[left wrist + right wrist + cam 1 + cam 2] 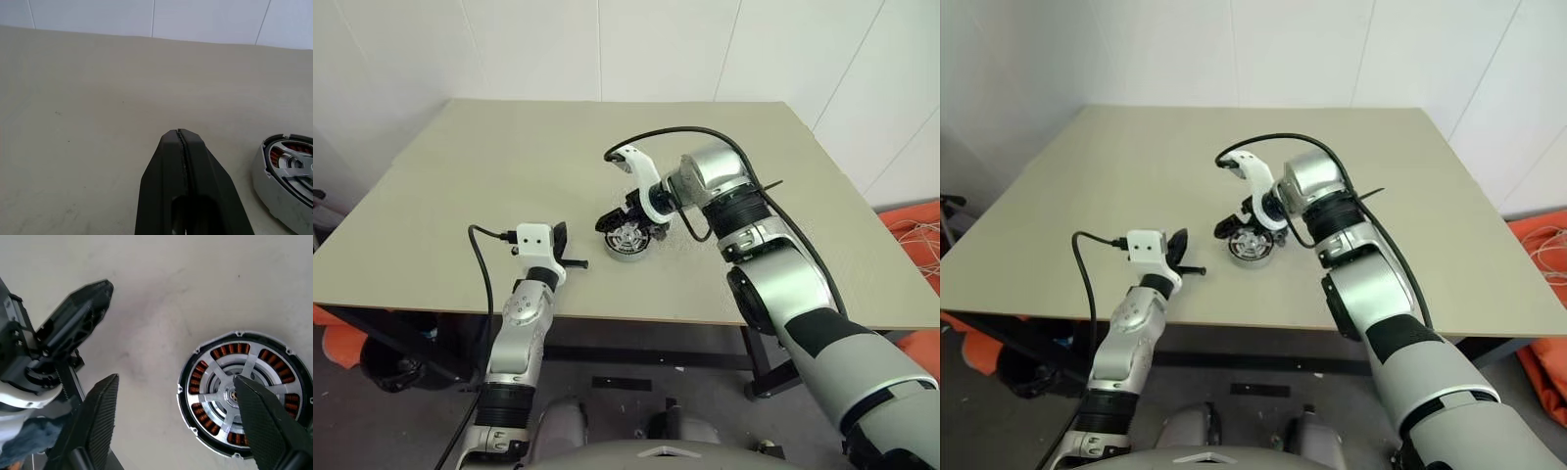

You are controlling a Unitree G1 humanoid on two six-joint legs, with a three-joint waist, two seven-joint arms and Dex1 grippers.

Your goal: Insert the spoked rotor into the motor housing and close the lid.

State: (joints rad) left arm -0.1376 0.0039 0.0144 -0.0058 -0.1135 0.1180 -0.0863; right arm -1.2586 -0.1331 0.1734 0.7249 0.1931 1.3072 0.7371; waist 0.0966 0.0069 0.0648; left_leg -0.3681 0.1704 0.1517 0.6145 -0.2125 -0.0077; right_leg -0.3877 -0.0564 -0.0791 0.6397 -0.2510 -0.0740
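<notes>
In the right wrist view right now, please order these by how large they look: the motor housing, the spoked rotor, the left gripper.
1. motor housing
2. spoked rotor, seated inside the housing
3. left gripper; it lies at a different distance from the camera, so its rank is unsure.

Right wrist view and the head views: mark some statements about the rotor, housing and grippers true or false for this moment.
1. The spoked rotor lies inside the motor housing. True.
2. The right gripper is clamped on the rotor. False: its fingers stand wide apart above the housing, holding nothing.
3. The left gripper is shut. True.
4. The left gripper rests on the housing. False: it is apart from it, over the bare table.
5. Copper windings show between the rotor's spokes. True.
6. The housing lies at the table's far edge. False: it lies near the middle, closer to the robot's edge.
</notes>
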